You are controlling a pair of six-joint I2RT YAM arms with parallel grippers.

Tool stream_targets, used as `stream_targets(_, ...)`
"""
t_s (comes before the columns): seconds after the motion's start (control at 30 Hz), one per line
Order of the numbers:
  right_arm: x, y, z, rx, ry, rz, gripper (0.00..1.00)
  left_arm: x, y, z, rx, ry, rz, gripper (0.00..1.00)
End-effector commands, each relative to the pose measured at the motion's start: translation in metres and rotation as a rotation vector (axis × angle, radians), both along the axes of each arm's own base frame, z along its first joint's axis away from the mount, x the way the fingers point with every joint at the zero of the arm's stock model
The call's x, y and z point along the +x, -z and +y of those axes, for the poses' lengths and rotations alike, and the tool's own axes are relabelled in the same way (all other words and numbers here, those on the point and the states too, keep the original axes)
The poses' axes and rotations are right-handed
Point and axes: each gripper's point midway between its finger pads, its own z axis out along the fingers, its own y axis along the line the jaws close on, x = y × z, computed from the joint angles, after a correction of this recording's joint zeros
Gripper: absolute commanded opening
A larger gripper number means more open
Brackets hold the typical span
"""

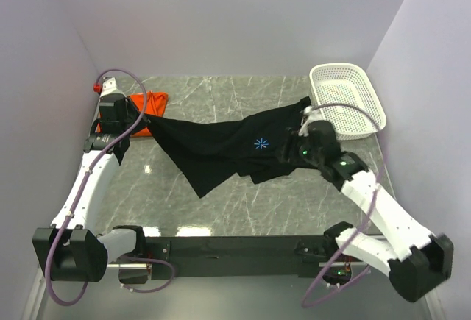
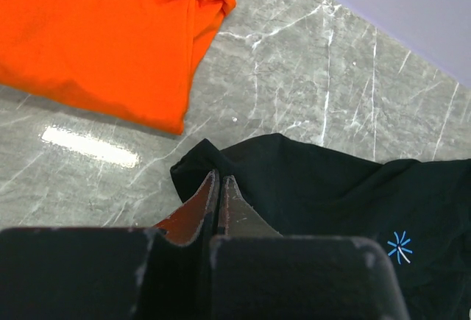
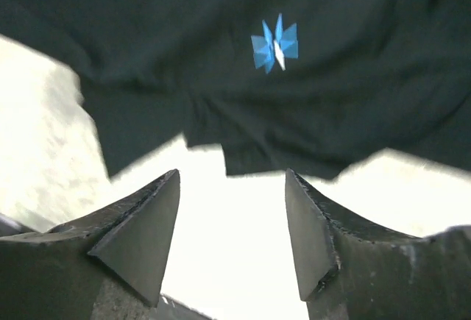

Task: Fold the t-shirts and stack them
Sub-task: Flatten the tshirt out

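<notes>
My left claw (image 2: 219, 180) is clamped on a corner of the black t-shirt (image 1: 221, 147), which is stretched across the marble table (image 1: 221, 92) (blue starburst (image 3: 274, 43) up). My right claw (image 3: 232, 187) gapes wide, empty. The orange t-shirt (image 1: 147, 104) lies back-left.

1 black t-shirt (image 1: 213, 147), 1 orange t-shirt (image 1: 149, 104), 1 white mesh basket (image 1: 335, 68), 1 table (image 1: 221, 96), and 2 end effectors: left end effector (image 2: 219, 179), right end effector (image 3: 232, 176).
</notes>
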Motion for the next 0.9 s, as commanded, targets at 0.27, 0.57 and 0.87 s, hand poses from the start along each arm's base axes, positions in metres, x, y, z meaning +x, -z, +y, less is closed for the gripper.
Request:
stream_targets(0.27, -0.020, 0.082, 0.069, -0.066, -0.120, 0.167, 0.63, 0.003, -0.013, -0.004, -0.027, 0.017, -0.060, 0.00)
stream_targets(0.57, -0.020, 0.127, 0.103, -0.130, -0.187, 0.252, 0.63, 0.003, -0.013, -0.006, -0.028, 0.030, -0.058, 0.01)
stream_targets(0.87, -0.009, 0.149, 0.101, -0.259, -0.130, 0.261, 0.62, 0.004, -0.013, -0.009, -0.033, 0.045, -0.059, 0.00)
